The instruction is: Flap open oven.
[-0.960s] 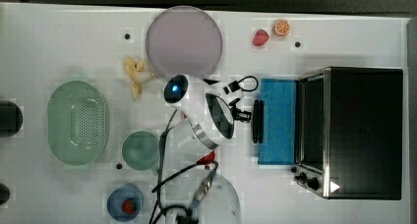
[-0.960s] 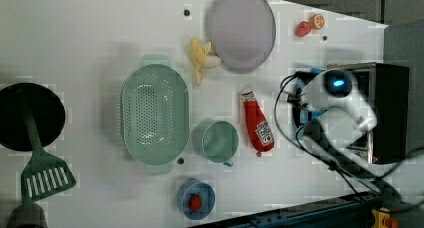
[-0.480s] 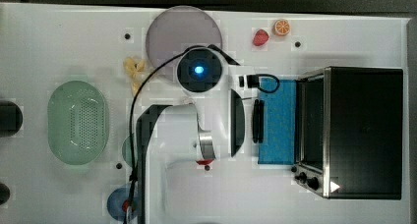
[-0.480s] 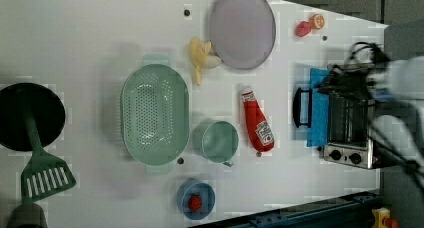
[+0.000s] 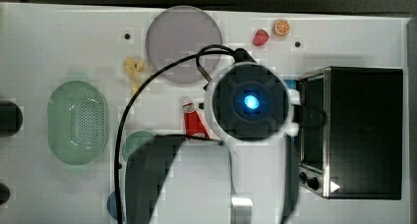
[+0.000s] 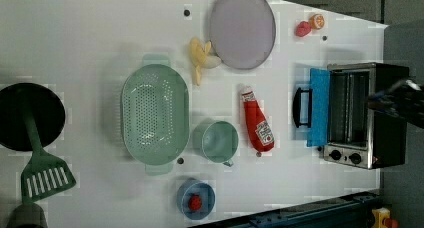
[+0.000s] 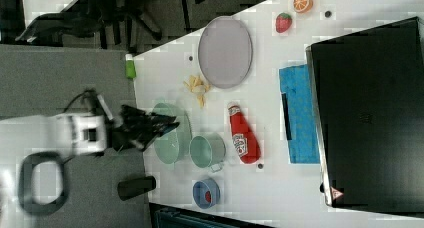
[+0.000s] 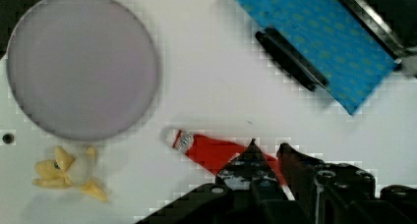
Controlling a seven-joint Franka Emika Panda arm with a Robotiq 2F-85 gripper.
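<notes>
Nearly closed and empty, the gripper [image 8: 268,150] hangs above the ketchup bottle [image 8: 209,150], clear of the oven [image 6: 362,115] (door [image 6: 319,107] already flapped down at the left view's right), so descending carelessly risks hitting that bottle.

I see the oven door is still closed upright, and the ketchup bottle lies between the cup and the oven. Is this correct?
Not quite. The left view shows the oven door already flapped open, lying flat on the table with its handle facing the ketchup bottle. The bottle does lie between the cup and the oven.
</notes>
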